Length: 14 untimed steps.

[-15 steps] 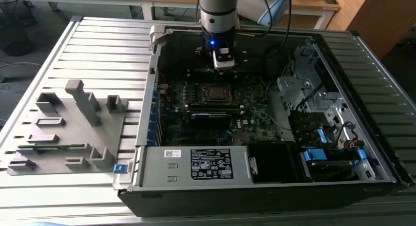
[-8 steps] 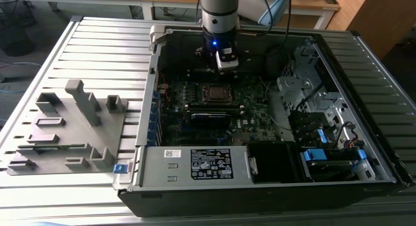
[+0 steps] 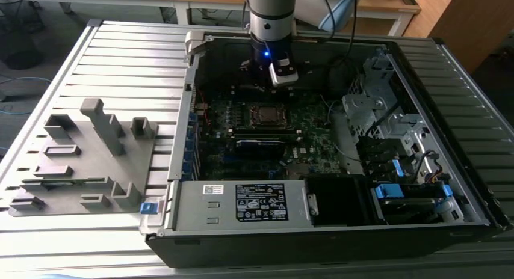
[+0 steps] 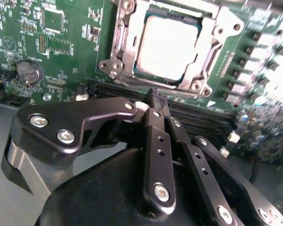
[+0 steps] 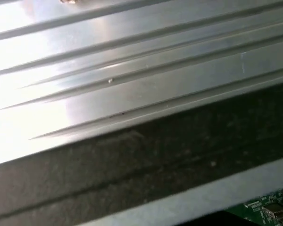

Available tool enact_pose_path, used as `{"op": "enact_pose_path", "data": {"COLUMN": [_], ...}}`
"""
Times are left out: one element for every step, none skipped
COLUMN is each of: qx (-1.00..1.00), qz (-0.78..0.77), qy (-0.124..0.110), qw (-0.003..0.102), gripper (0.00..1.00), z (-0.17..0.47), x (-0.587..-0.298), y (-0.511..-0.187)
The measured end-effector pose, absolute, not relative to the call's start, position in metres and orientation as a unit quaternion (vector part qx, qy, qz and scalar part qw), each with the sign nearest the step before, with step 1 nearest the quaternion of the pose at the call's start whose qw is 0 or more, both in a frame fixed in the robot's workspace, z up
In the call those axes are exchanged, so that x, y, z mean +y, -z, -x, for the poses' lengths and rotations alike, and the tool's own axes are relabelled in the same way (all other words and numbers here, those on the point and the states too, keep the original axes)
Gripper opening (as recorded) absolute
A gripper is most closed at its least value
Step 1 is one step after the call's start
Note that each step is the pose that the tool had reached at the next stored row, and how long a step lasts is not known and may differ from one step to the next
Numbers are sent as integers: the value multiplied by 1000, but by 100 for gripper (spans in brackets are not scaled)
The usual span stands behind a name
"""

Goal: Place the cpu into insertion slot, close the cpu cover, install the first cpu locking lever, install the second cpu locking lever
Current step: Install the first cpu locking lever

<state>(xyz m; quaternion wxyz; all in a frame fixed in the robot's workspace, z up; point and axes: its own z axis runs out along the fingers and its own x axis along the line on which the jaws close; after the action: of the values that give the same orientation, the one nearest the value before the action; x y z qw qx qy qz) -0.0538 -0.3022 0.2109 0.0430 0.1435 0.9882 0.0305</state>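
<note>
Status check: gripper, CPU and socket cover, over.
Black gripper shut, empty, above the board beside the socket. Small silver-grey square cpu seated in the socket. Silvery metal cpu cover down around it. Nothing in the way.

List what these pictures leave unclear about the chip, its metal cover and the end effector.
- Chip: second wrist view, its print blurred.
- Metal cover: upper part cut off by the picture's edge; locking levers can't be made out.
- End effector: fingertips foreshortened; any contact with the board is hidden.
</note>
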Motion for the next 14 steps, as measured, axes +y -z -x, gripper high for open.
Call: {"op": "enact_pose_path", "data": {"qx": [989, 990, 990, 991, 991, 991, 992, 992, 992, 992, 992, 992, 992, 992], "qz": [-140, -136, -132, -129, -127, -125, -124, -123, -123, -122, -122, -122, -122, -122], "qy": [-24, -18, -12, -7, -5, -4, -4, -4, -4, -4, -4, -4, -5, -5], "qw": [42, 42, 41, 41, 40, 39, 39, 39, 39, 39, 39, 39, 39, 39], "gripper": [11, 11, 11, 11, 11, 11, 11, 11, 11, 11, 11, 11, 11, 11], "z": [54, 54, 54, 54, 54, 54, 54, 54, 54, 54, 54, 54, 54, 54], "x": [-302, -302, -302, -302, -302, -303, -303, -304, -305, -306, -307, -309, -310, -312], "y": [-211, -211, -211, -211, -211, -211, -211, -211, -211, -211, -211, -211, -211, -211]}}
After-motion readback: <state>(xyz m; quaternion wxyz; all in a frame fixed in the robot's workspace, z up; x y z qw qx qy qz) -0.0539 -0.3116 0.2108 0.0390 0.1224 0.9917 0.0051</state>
